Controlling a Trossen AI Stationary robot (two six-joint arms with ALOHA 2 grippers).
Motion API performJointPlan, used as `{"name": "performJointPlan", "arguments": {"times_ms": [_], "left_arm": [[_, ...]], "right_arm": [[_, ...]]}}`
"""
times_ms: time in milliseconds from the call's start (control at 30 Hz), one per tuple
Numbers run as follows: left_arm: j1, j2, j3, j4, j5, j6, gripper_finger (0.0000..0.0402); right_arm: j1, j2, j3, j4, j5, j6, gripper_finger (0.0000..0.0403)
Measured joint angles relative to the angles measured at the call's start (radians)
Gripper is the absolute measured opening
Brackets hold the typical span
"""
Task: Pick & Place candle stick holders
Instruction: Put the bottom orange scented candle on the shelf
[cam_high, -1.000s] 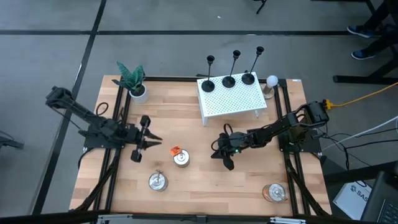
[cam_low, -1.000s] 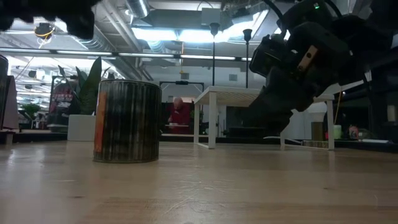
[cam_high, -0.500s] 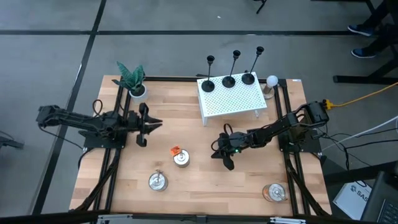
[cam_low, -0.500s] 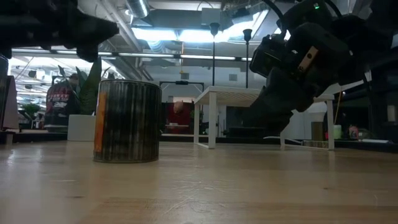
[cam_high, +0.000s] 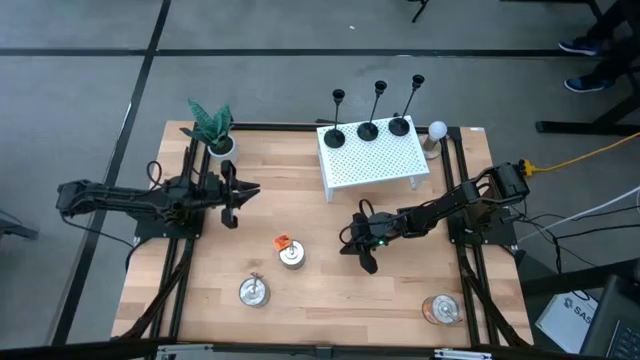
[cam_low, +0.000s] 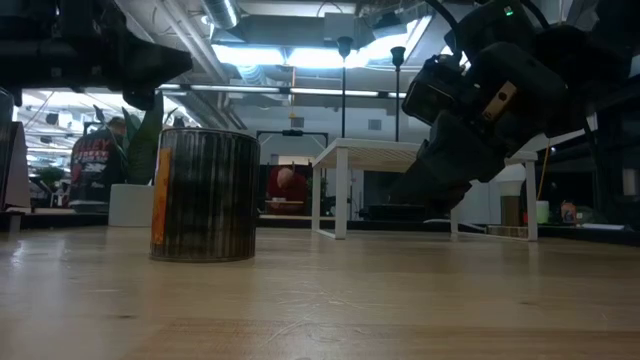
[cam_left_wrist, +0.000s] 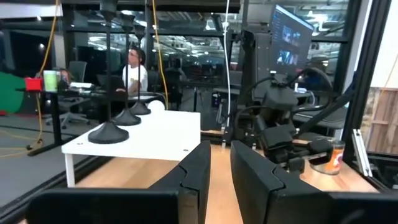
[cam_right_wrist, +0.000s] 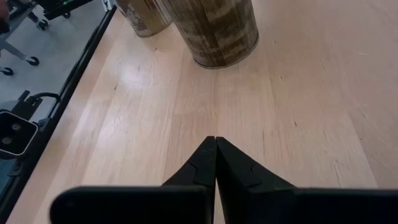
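Observation:
Three black candle stick holders (cam_high: 368, 128) stand by their round bases on a white perforated stand (cam_high: 372, 165) at the table's far side. The left wrist view shows them (cam_left_wrist: 109, 132) on that stand (cam_left_wrist: 149, 135). My left gripper (cam_high: 252, 191) hovers at the table's left side and points level toward the right. Its fingers (cam_left_wrist: 198, 167) stand a narrow gap apart with nothing between them. My right gripper (cam_high: 352, 250) is shut and empty at the table's middle, slanting down just above the wood (cam_right_wrist: 216, 140).
A tin can (cam_high: 291, 255) with an orange tag stands near the middle. Two more cans (cam_high: 253, 291) (cam_high: 441, 308) stand toward the near edge. A potted plant (cam_high: 212, 130) is at the far left, a light bulb (cam_high: 437, 130) beside the stand. People sit beyond the table.
My left arm has swung toward the table's far edge, so its gripper now points straight toward the right edge instead of slanting toward the near edge. It has also sunk a little.

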Motion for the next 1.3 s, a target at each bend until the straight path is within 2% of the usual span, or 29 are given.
{"name": "performJointPlan", "arguments": {"times_ms": [267,400,633,800,1067,1300], "left_arm": [[0.023,-0.046,0.000,-0.165,0.008,-0.071,0.0058],[0.038,-0.119,0.000,-0.192,0.022,-0.035,0.0058],[0.086,-0.276,0.000,-0.423,0.024,-0.083,0.0058],[0.095,-0.360,0.000,-0.520,0.025,-0.082,0.0058],[0.094,-0.383,0.000,-0.533,0.084,-0.057,0.0058],[0.094,-0.382,0.000,-0.532,0.084,-0.059,0.0058]], "right_arm": [[0.000,0.000,0.000,-0.010,0.000,-0.022,0.0010],[0.000,0.000,0.000,-0.015,0.000,-0.026,0.0010],[-0.001,0.000,0.000,-0.016,0.000,-0.045,0.0010],[-0.001,0.000,0.000,-0.016,0.000,-0.050,0.0010],[-0.001,0.000,0.000,-0.015,-0.013,-0.050,0.0010],[0.000,0.000,0.000,-0.015,-0.131,-0.100,0.0010]]}}
